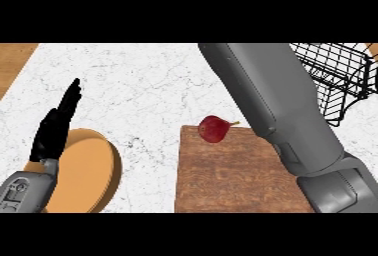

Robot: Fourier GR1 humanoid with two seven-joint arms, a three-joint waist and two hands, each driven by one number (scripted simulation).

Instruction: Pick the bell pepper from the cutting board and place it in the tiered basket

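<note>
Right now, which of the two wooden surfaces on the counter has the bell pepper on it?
The darker rectangular cutting board; the red bell pepper sits at its far edge. The round orange plate by the left hand doesn't hold it.

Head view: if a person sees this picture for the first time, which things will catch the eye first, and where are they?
The big grey right forearm crosses the right half, reaching up out of view beside the black wire tiered basket at the top right. A dark red bell pepper lies at the far edge of the brown cutting board in the middle. At the left, the black left hand rests open, fingers up, over an orange plate.
</note>
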